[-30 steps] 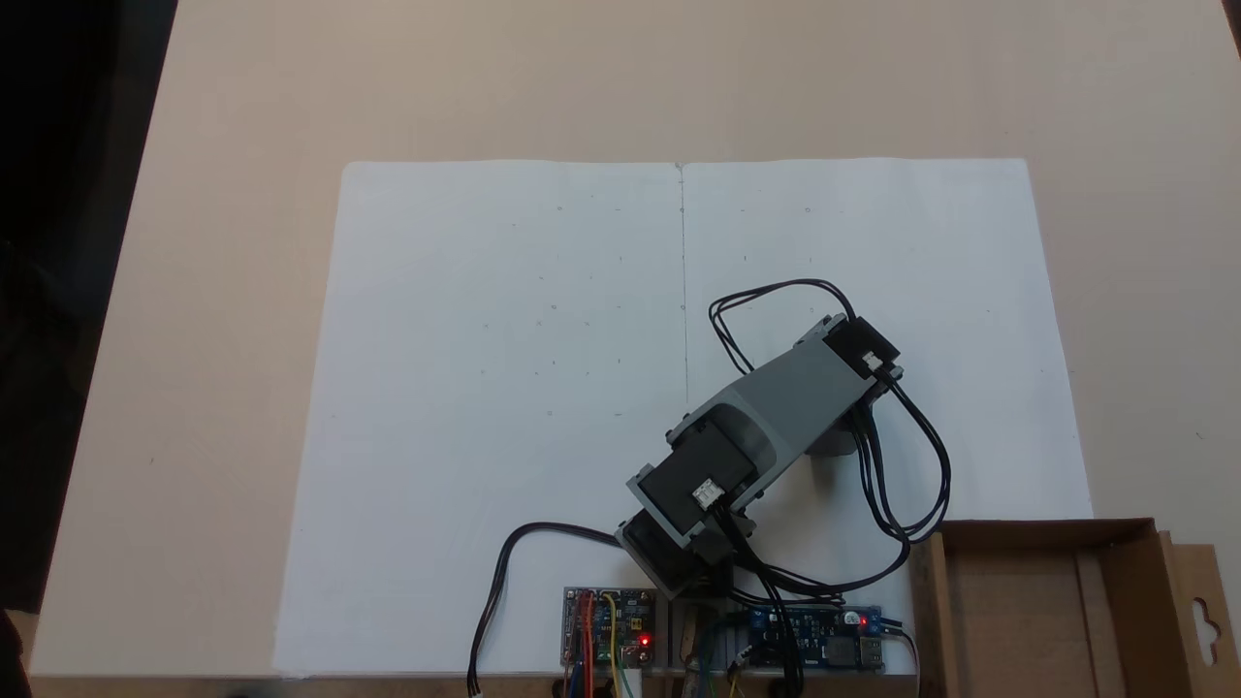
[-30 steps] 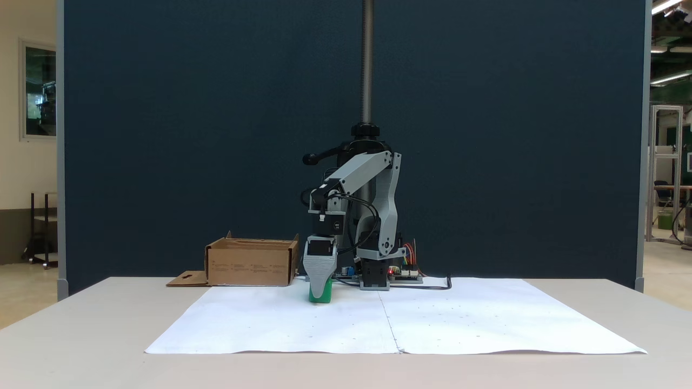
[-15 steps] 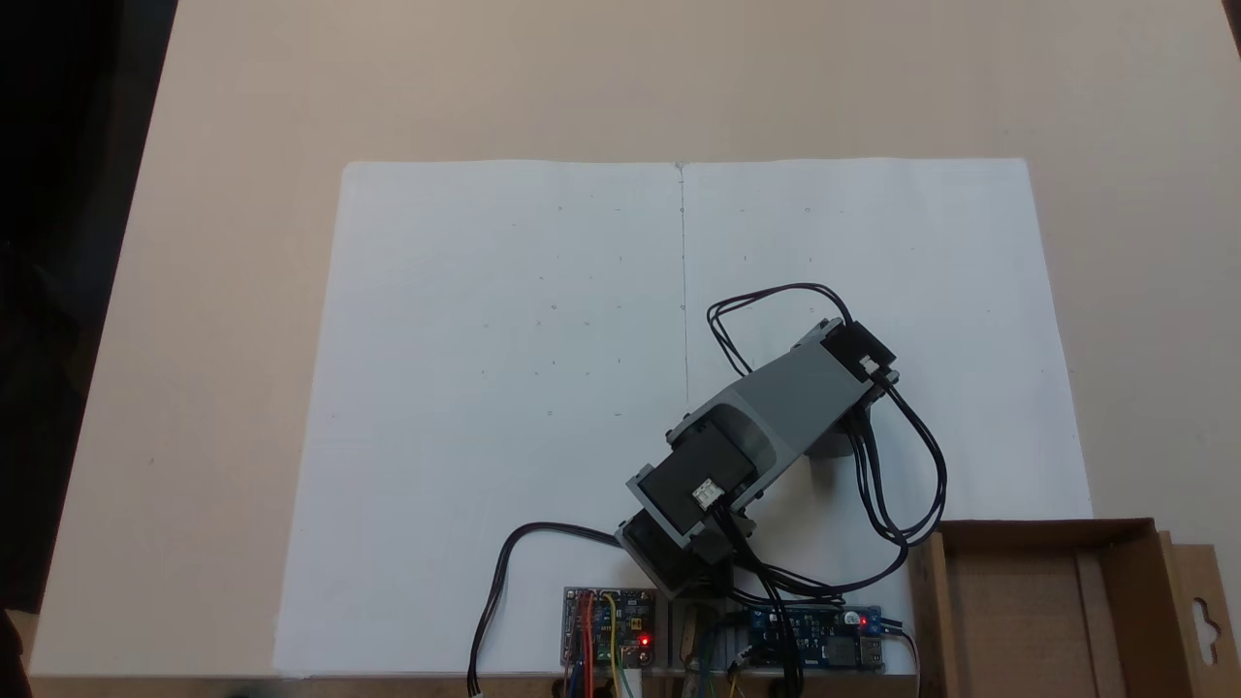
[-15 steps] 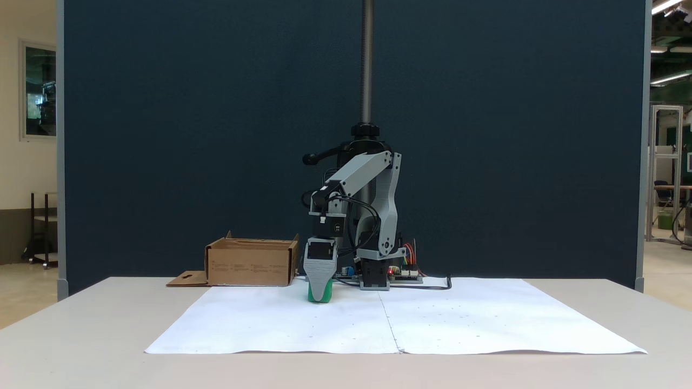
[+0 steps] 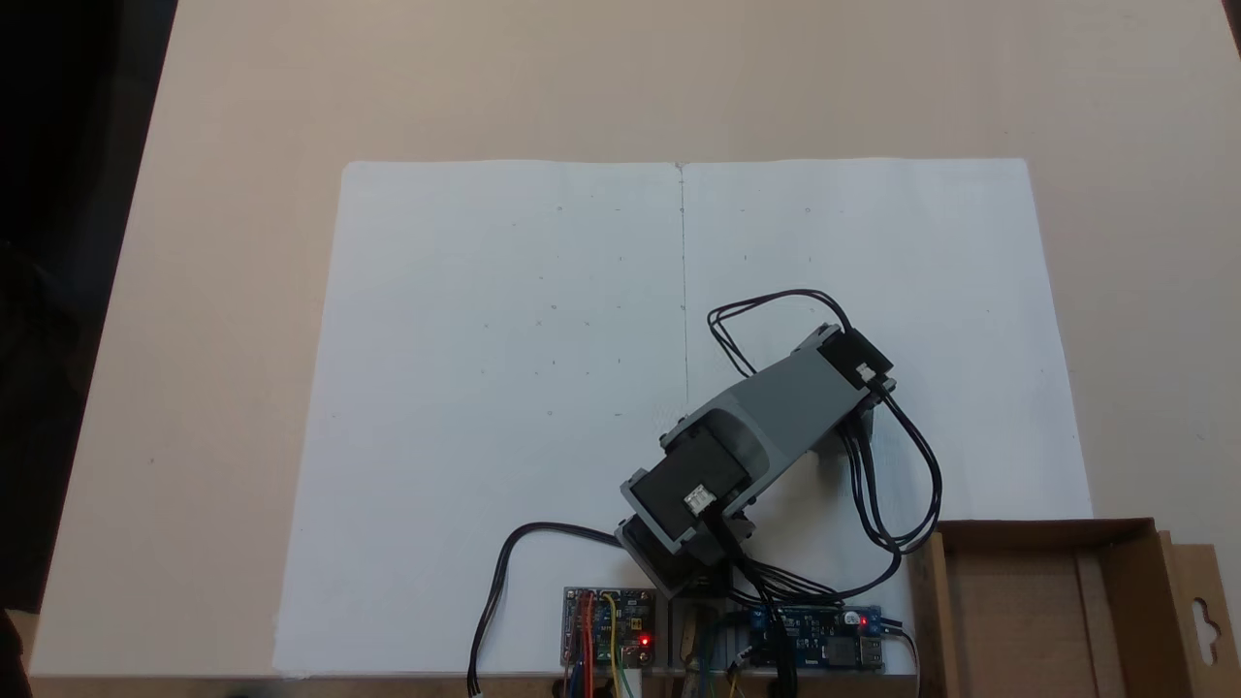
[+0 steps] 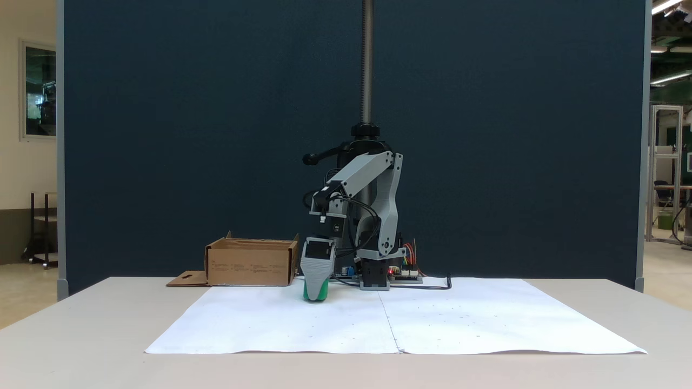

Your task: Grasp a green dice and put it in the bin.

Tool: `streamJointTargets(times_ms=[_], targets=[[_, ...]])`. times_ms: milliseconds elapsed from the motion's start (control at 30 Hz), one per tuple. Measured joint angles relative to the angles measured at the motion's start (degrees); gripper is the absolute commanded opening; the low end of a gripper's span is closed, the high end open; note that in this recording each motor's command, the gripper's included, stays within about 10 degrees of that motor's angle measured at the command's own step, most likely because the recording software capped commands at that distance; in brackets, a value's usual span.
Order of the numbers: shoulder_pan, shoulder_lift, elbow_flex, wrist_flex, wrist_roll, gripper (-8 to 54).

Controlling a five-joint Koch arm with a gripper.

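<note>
A dark blue partition stands behind a pale table (image 6: pixel 81 324) spread with white paper (image 6: pixel 459 319); the arm's base and circuit boards (image 5: pixel 611 625) sit at the paper's edge nearest the partition. The bin (image 6: pixel 251 262) rests at that same back edge, just off the paper's corner, its slotted flap (image 5: pixel 1202 616) folded outward.

In the front fixed view the gripper (image 6: pixel 315 289) points straight down, its grey jaw reaching to the paper, and the green dice (image 6: pixel 315 293) shows around and below that jaw's tip, low on the paper near the back edge and not far from the bin. One jaw hides the other from this side, and from above the arm covers both, so I cannot tell whether the fingers are clamped on the dice or merely around it.

The dice looks like a small, hard plastic cube: light, stiff and probably slick, with rounded edges. Flat opposite faces are likely the best hold, squarely centred; a corner grip could let it squirt out.
</note>
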Motion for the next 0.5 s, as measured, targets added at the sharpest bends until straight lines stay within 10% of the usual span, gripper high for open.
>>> streamJointTargets(times_ms=[500], targets=[[2.99,9.32,-9.67,-6.59,10.46,12.3]])
